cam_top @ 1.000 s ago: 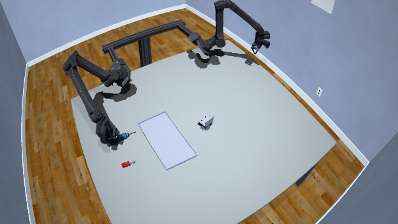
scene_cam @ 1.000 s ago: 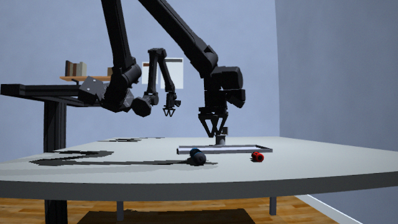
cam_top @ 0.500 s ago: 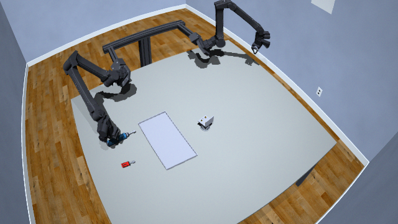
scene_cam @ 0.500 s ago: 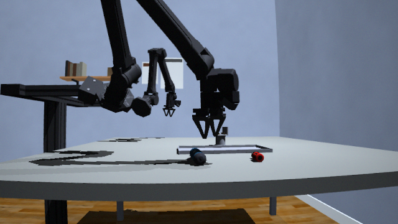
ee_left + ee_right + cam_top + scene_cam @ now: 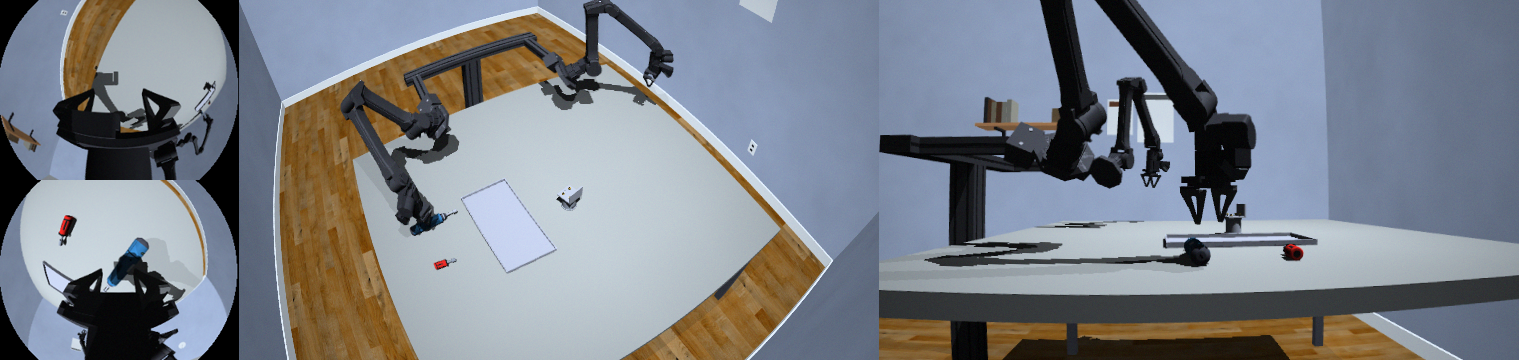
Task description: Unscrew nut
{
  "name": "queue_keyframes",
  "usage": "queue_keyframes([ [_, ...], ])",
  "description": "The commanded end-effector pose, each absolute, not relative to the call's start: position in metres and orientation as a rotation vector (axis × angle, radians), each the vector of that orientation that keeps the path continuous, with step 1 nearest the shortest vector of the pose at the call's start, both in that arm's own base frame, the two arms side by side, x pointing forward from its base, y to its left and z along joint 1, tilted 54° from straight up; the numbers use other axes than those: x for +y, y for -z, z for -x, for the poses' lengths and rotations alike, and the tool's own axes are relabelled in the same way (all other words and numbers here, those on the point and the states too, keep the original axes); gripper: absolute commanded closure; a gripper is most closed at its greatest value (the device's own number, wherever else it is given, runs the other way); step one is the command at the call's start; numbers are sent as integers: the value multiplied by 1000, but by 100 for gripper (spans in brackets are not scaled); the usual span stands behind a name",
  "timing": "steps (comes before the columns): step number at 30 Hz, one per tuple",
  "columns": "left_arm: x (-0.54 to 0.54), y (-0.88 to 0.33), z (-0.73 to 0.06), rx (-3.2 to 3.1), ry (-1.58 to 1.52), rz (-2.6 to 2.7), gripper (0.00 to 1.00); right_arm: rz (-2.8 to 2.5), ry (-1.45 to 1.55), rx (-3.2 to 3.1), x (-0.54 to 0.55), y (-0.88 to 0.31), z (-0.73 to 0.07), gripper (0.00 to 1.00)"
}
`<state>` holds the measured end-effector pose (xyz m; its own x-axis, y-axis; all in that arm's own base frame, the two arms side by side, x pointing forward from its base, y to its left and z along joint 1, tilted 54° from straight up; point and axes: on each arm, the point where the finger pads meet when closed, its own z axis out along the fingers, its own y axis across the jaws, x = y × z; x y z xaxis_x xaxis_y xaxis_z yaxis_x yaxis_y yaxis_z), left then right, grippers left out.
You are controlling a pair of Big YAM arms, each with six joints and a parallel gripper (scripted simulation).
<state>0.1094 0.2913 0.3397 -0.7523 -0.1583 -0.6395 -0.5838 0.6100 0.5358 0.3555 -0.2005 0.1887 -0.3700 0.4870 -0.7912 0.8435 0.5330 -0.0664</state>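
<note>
The joint module (image 5: 570, 196) stands near the middle of the table with a white bracket on top; two small nuts show on the bracket. It also shows in the exterior view (image 5: 1234, 220). The dark blue nut driver (image 5: 433, 222) lies on its side near the table's left edge. It also shows in the exterior view (image 5: 1197, 251) and in the right wrist view (image 5: 128, 263). My right gripper (image 5: 1209, 206) hangs open and empty a little above the driver (image 5: 119, 279). My left gripper (image 5: 656, 71) is open and empty, raised high past the table's far edge (image 5: 128, 90).
A flat white rectangular mat (image 5: 508, 225) lies between the driver and the joint module. A short red tool (image 5: 444, 263) lies on the table in front of the driver; it also shows in the right wrist view (image 5: 66, 225). A black frame (image 5: 474, 57) stands behind the table.
</note>
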Motion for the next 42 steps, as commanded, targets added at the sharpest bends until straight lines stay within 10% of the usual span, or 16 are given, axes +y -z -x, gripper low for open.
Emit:
queue_keyframes([
  [1, 291, -355, -109, 2265, -1057, 576, 0, -1132, 569, 1925, -205, -211, -360, 35],
  [42, 291, -355, -109, 2265, -1057, 576, 0, -1550, 346, 1531, -207, -185, -337, 35],
])
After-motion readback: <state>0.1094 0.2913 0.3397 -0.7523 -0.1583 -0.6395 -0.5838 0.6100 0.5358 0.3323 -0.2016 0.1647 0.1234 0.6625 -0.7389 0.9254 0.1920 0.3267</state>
